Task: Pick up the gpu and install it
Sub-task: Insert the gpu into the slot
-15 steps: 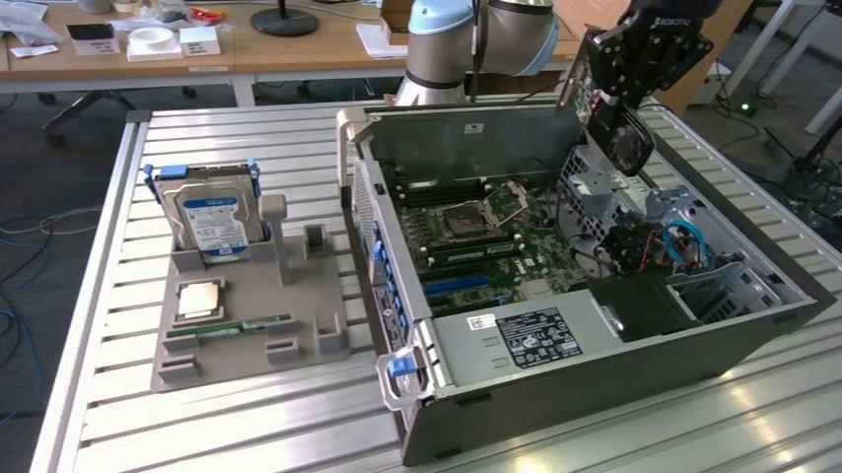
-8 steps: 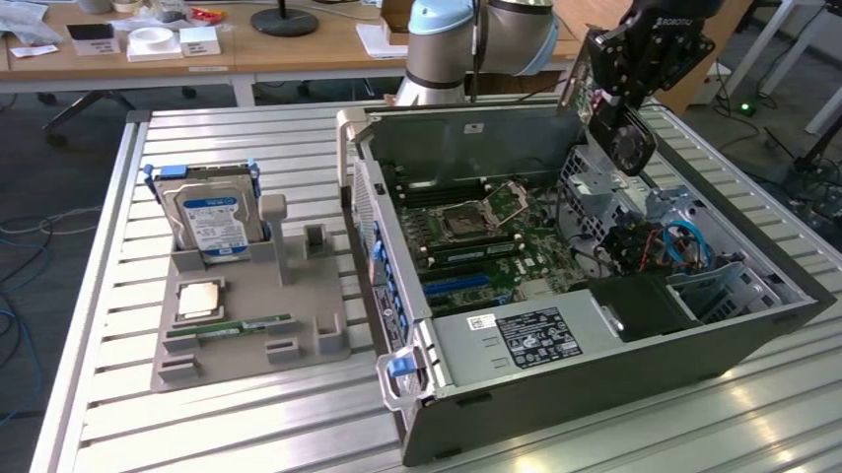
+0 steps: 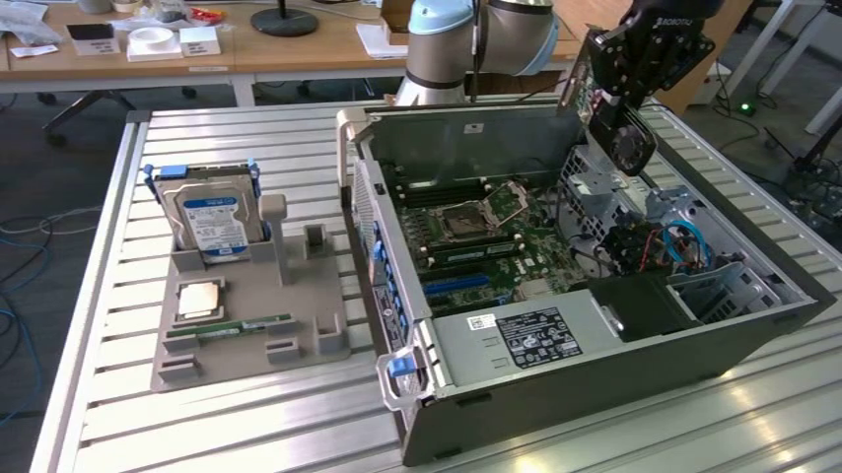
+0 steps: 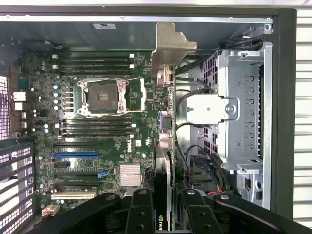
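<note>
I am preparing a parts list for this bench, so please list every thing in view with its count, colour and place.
table: 1, silver slats, under everything
computer case: 1, grey and black, open, at the exterior view's right
motherboard: 1, green, inside the case
holder: 1, grey, at the exterior view's left
hard drive: 1, blue-white label, upright in the holder
square chip: 1, pale, flat on the holder
RAM stick: 1, green, lying in the holder
gpu: 1, dark with silver bracket, above the open case
gripper: 1, black, shut on the gpu
arm: 1, silver and blue, behind the case
</note>
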